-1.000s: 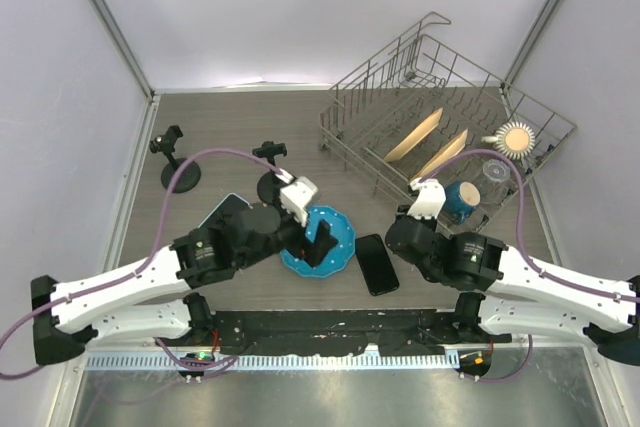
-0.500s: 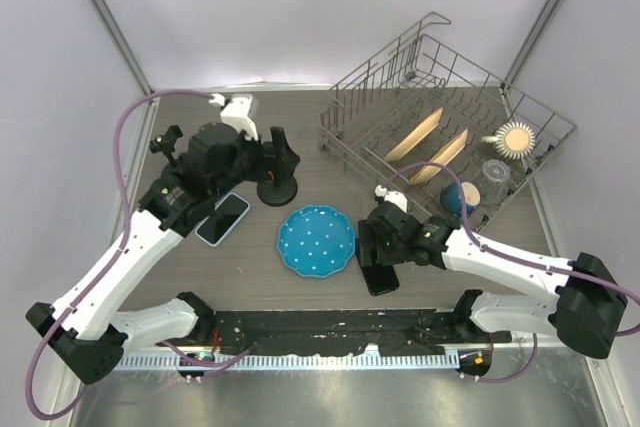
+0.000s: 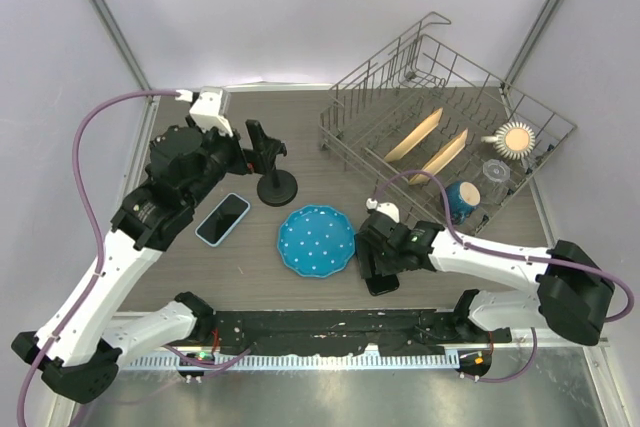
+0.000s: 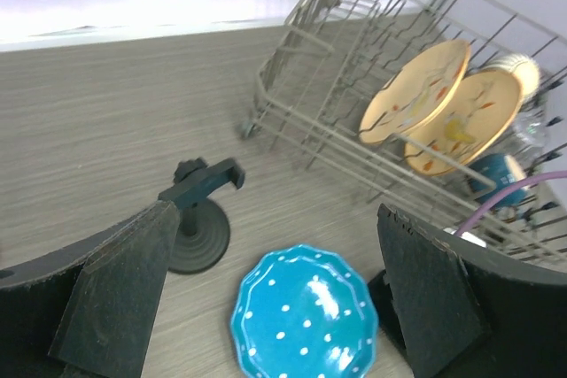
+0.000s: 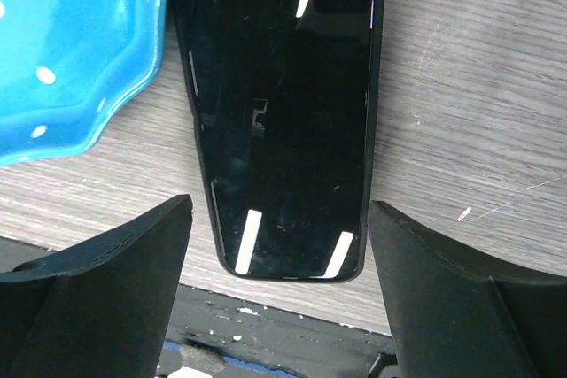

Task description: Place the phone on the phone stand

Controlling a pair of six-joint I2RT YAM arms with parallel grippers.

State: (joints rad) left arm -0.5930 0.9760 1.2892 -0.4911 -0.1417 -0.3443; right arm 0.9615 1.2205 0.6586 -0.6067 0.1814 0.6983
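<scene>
A black phone (image 5: 283, 112) lies flat near the table's front edge, just right of the blue dotted plate (image 3: 317, 240). My right gripper (image 5: 279, 307) hovers over it, open, its fingers on either side of the phone's near end without touching; from above, the right gripper (image 3: 378, 255) hides most of the black phone (image 3: 382, 285). A second phone in a light-blue case (image 3: 222, 219) lies left of the plate. The black phone stand (image 3: 278, 187) stands behind the plate. My left gripper (image 3: 262, 150) is open above the stand (image 4: 199, 219), holding nothing.
A wire dish rack (image 3: 440, 117) at the back right holds two yellow plates (image 4: 416, 95), a blue mug (image 3: 462, 199) and a glass. The blue plate (image 4: 306, 316) sits between the two phones. The table's front edge (image 5: 292, 334) lies just in front of the black phone.
The left arm swung from over the blue plate back to the stand and opened fully. The right arm moved left and down over the black phone and opened.
</scene>
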